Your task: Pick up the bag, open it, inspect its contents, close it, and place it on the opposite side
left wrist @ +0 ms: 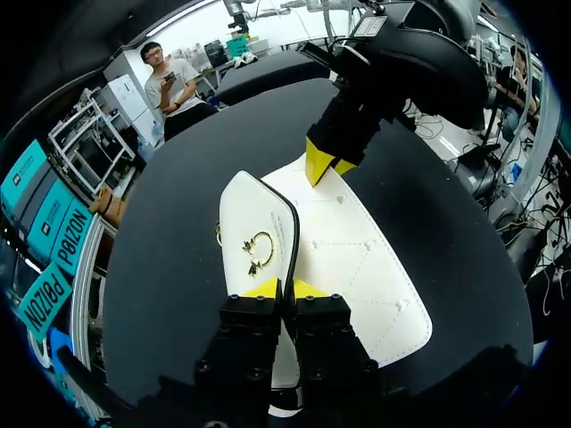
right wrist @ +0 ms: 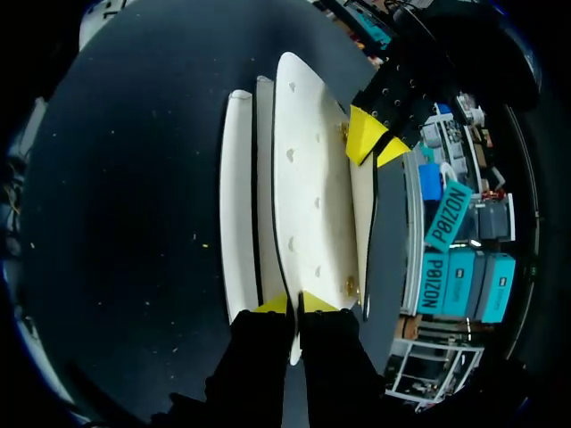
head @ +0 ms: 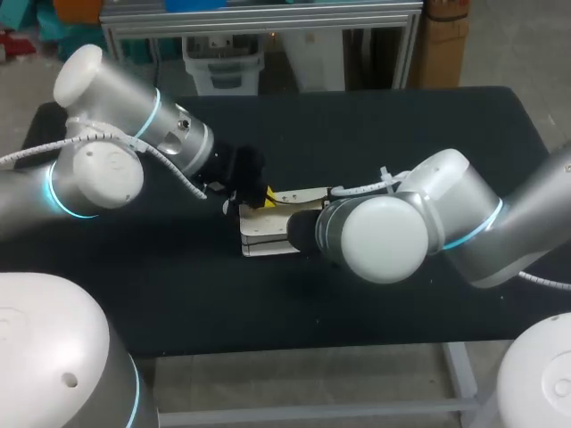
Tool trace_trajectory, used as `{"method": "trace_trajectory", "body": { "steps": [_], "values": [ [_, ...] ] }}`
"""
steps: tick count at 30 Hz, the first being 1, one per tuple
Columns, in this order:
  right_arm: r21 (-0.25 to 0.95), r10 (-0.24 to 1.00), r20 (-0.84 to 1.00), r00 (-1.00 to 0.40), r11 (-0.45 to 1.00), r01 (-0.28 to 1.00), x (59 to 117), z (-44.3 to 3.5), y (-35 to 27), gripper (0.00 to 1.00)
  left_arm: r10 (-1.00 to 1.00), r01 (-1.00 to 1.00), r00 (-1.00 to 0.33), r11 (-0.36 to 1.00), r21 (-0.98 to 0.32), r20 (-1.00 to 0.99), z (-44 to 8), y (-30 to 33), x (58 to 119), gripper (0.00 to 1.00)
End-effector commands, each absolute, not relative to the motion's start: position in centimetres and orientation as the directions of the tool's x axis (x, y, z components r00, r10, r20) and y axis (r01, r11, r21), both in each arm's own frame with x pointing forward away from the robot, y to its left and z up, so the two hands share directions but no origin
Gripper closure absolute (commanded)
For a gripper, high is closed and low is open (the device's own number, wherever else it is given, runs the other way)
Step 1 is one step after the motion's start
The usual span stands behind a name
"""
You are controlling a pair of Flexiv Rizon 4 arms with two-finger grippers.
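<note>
the main risk, as i judge it, is the 2 arms pulling against each other: each one pinches a thin edge at opposite ends of the bag (head: 268,242), so any uneven motion could tear an edge out of a grip, let the flap (left wrist: 259,223) snap shut, or drag the bag across the table (head: 401,134). the holds are shallow, only at the fingertips, so a slip looks likely if either arm lifts quickly. the gold clasp (left wrist: 259,248) sits near the left fingers and could catch on them.

the left gripper (left wrist: 290,288) is almost fully closed, its 2 yellow tips pressed from both sides on the dark rim of the flap, which stands up off the bag's body. the right gripper (right wrist: 294,303) is likewise nearly closed, clamping the edge of a white panel at the bag's far end; in the head view it is mostly hidden behind its own wrist.

the bag lies near the middle of the table, between the 2 arms, partly opened.
</note>
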State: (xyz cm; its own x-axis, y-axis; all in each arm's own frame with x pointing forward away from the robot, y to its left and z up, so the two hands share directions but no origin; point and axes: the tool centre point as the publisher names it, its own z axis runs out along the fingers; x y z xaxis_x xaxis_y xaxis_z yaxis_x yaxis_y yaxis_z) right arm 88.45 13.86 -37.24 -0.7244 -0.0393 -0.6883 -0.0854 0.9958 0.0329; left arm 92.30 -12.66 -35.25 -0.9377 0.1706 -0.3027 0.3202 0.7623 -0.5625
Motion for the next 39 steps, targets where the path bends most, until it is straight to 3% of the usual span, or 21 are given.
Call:
{"method": "trace_trajectory", "body": {
  "steps": [1,23,25,28,30,35,39],
  "values": [
    [0.052,-0.003,-0.898,-0.440,0.992,-0.113,88.4,-37.6,13.5,1.00,0.170,0.332,-0.932,0.757,-0.563,-0.321,-36.0,-12.8,91.3,1.00],
    [0.052,-0.003,-0.898,-0.440,0.992,-0.113,88.4,-37.6,13.5,1.00,0.328,0.521,-0.847,0.668,-0.532,-0.418,-36.9,-12.1,88.9,1.00],
    [0.052,-0.003,-0.898,-0.440,0.992,-0.113,88.4,-37.6,13.5,1.00,0.340,0.531,-0.841,0.666,-0.525,-0.420,-36.9,-12.3,88.8,0.69],
    [0.052,-0.003,-0.898,-0.440,0.992,-0.113,88.4,-37.6,13.5,1.00,0.343,0.532,-0.841,0.663,-0.526,-0.419,-36.8,-12.6,89.0,0.59],
    [0.052,-0.003,-0.898,-0.440,0.992,-0.113,88.4,-37.6,13.5,1.00,0.344,0.531,-0.842,0.658,-0.533,-0.414,-36.5,-12.6,89.2,0.45],
    [0.052,-0.003,-0.898,-0.440,0.992,-0.113,88.4,-37.6,13.5,1.00,0.336,0.524,-0.848,0.646,-0.555,-0.410,-35.3,-12.4,89.6,0.49],
    [0.052,-0.003,-0.898,-0.440,0.992,-0.113,88.4,-37.6,13.5,1.00,0.294,0.496,-0.864,0.640,-0.587,-0.409,-34.1,-12.4,90.5,0.61]
  ]
}}
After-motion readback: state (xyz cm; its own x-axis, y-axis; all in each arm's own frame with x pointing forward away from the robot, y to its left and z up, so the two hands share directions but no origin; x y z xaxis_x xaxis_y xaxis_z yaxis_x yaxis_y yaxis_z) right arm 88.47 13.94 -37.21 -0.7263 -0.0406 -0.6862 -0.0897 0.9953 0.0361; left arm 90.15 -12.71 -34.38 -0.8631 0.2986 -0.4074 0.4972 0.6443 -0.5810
